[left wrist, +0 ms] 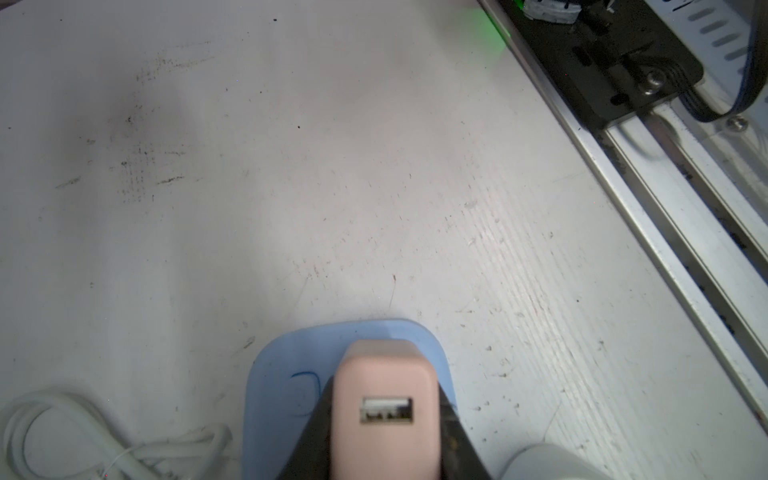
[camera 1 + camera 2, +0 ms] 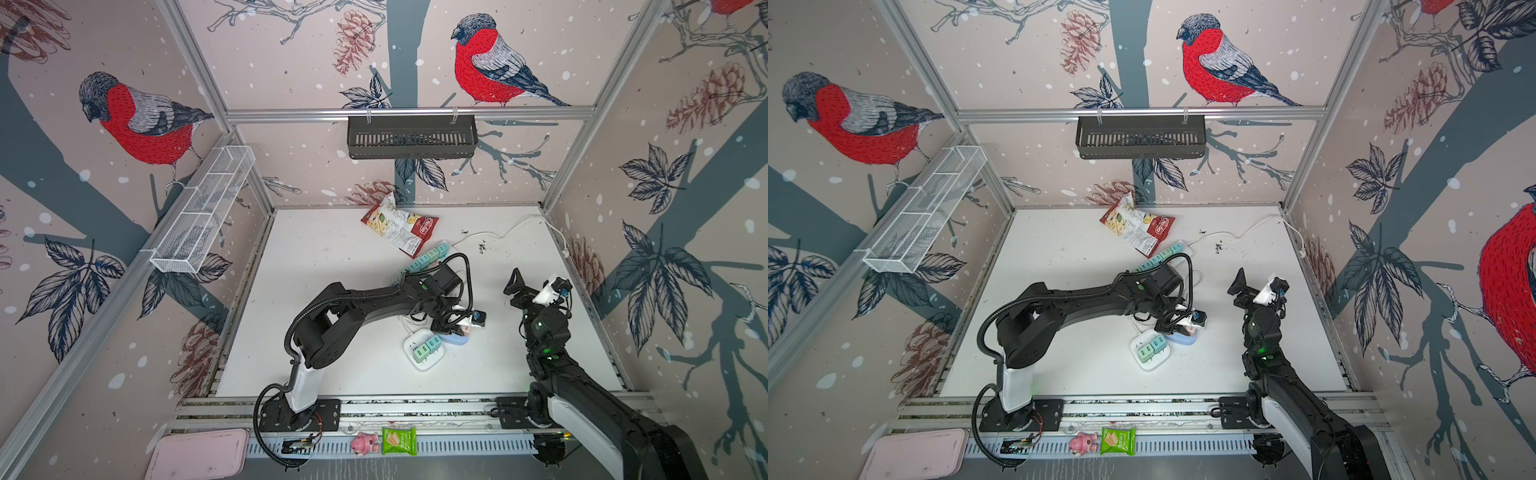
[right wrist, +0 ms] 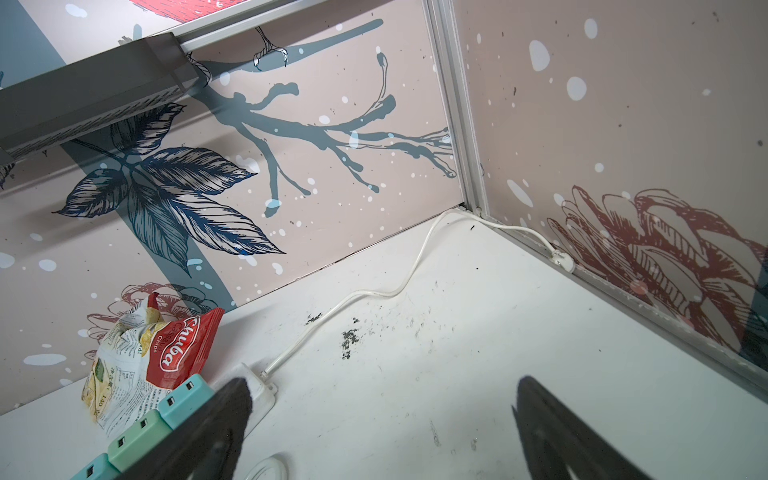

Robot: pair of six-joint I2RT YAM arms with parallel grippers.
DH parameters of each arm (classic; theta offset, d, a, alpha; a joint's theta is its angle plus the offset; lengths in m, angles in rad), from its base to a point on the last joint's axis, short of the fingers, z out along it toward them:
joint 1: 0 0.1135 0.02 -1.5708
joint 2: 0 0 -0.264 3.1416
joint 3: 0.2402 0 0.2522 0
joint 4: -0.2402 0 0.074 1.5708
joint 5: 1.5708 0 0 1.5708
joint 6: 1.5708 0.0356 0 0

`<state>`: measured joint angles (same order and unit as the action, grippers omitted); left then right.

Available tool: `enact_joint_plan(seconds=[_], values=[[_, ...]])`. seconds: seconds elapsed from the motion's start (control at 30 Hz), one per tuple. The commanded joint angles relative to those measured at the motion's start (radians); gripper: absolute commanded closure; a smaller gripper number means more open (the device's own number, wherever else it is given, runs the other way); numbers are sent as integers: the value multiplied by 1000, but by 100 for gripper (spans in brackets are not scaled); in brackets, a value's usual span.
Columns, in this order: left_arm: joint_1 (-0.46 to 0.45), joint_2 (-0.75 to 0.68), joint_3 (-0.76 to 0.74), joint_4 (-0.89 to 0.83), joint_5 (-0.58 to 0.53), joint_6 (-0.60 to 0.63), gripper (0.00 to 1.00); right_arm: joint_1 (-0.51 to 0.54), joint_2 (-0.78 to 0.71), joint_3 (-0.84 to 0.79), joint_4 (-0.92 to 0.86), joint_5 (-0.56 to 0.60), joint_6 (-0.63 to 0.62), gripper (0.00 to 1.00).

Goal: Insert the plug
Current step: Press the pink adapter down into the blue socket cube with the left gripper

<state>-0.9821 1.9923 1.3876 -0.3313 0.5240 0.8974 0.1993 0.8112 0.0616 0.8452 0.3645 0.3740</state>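
as the left gripper [image 1: 386,424] is shut on its two flat sides, the pink plug [image 1: 384,370] stands over the blue rounded base [image 1: 286,374], near the middle of the scratched white table [image 1: 291,166]. it seems light, hard and smooth, a rounded block with a usb slot. i think it can slip, so hold the flat sides. just beside lies a glossy white block [image 2: 424,351] with green plugs. farther, the right gripper [image 3: 382,384] hangs wide open, empty, over the right side of the table, well away from the teal strip [image 2: 428,257] and the crinkled chips bag [image 2: 399,228].
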Motion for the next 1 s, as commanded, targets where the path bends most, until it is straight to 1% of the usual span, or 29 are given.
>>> enact_joint_plan(seconds=[0.0,0.2,0.4,0.6,0.97], values=[[7,31,9,-83,-29,10,100,-1,-3,-1,14,-9,15,0],[12,51,33,-112,-28,-1,100,-3,-3,-1,14,-12,17,0],[20,68,60,-144,-51,-55,100,-4,-3,-1,14,-12,18,0],[19,32,19,-116,-58,-66,100,-6,-4,-2,14,-15,17,0],[16,18,17,-115,-56,-81,100,-8,-4,-2,12,-16,20,0]])
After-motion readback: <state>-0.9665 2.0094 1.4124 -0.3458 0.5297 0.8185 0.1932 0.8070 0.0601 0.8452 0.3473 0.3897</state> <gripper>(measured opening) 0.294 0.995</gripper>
